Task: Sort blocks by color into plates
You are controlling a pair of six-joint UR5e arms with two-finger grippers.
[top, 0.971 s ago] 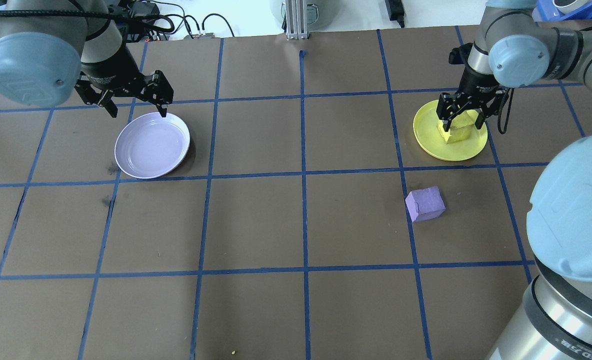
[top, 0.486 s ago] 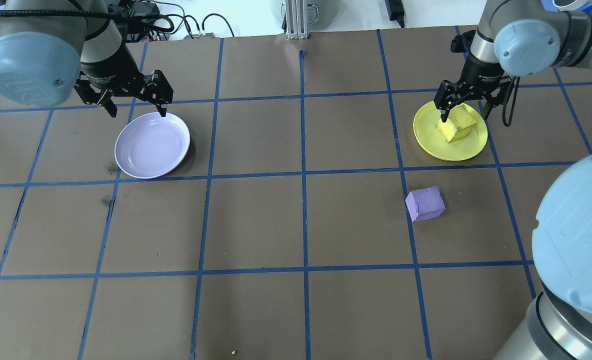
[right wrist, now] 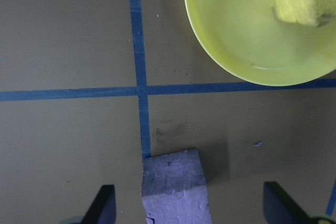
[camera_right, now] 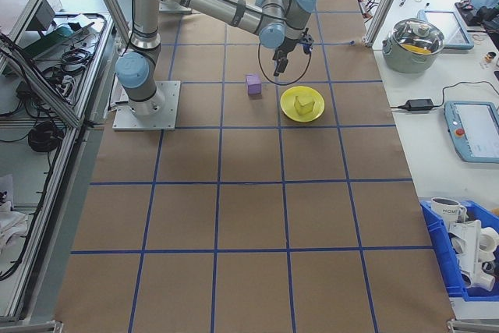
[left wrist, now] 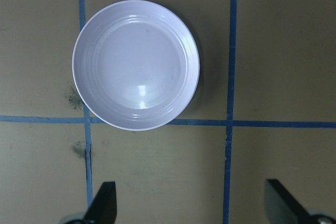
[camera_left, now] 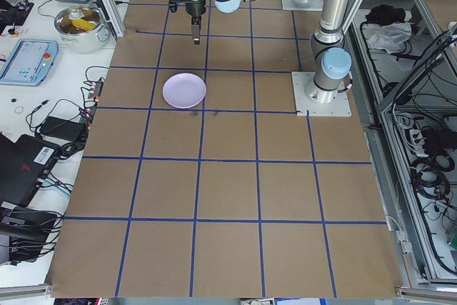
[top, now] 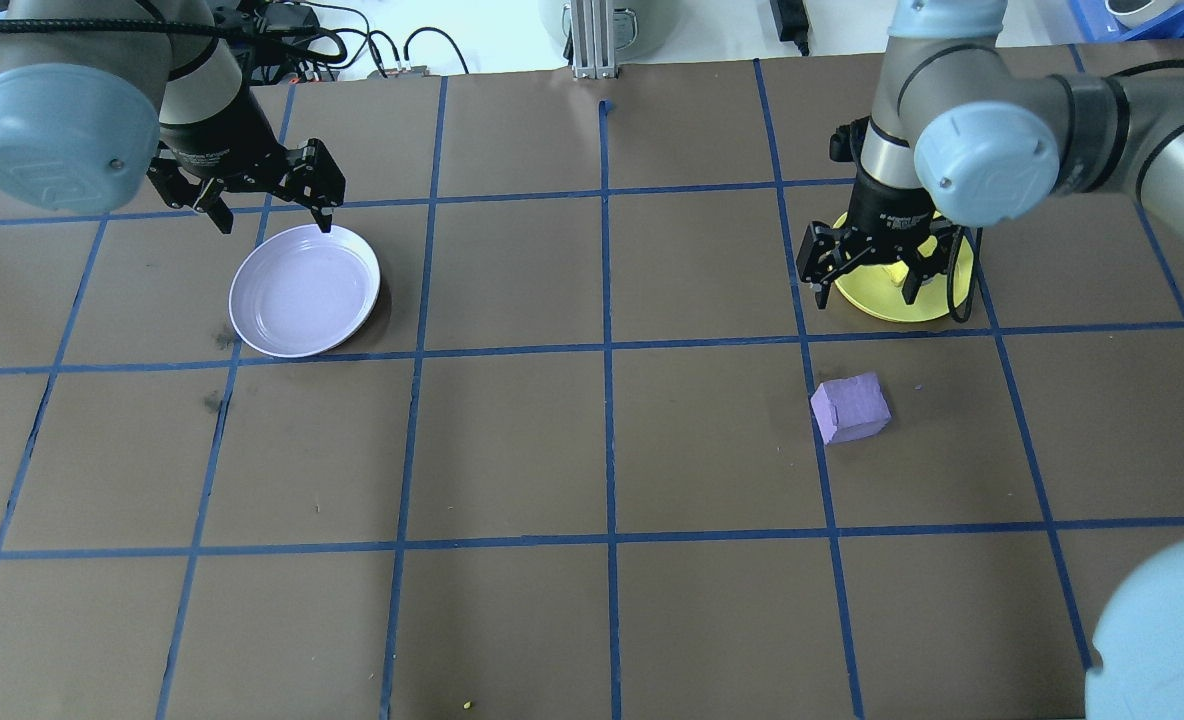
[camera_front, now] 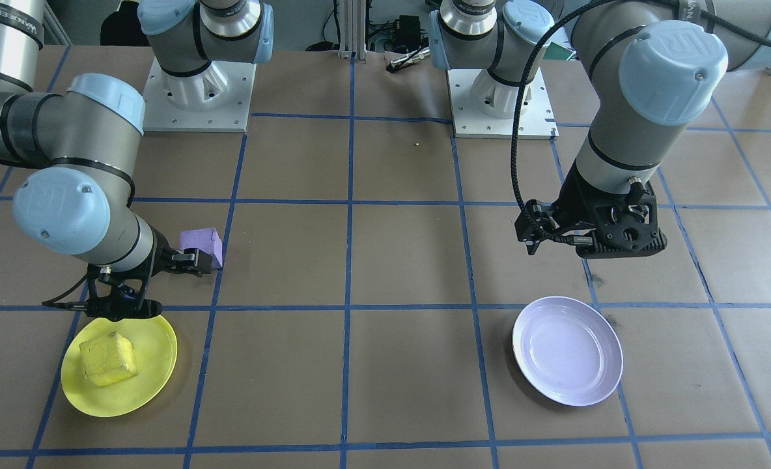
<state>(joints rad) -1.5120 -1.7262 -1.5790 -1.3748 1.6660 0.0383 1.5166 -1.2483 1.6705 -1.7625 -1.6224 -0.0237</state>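
We see the brown gridded table [top: 512, 450] first, then the two plates well apart on it: the lavender plate [top: 304, 290] at about 9 o'clock of the overhead view, bare inside, and the yellow plate [camera_front: 120, 368] at about 2 o'clock, with the yellow block [camera_front: 107, 358] already sitting in it, so that half looks done. The purple block [top: 850, 407] lies on the table just below the yellow plate at about 6 o'clock from it, apart from both plates. The right gripper [top: 864, 272] hangs over the table by the purple block with its fingers spread and nothing between them; in its wrist view the purple block [right wrist: 176, 187] sits low, off to the left between the fingertips. The left gripper [top: 270, 205] hovers at 12 o'clock of the lavender plate, fingers apart and empty. Risks, we judge: the block lies rotated against the jaw line, so a close on its corners could twist it or squirt it out; foam is soft, so too hard a squeeze deforms it and too light a one drops it on the long carry across the table. A low descent could clip the yellow plate's rim and shift it or jolt the yellow block. A crossing reach may also crowd the left arm parked by the lavender plate.
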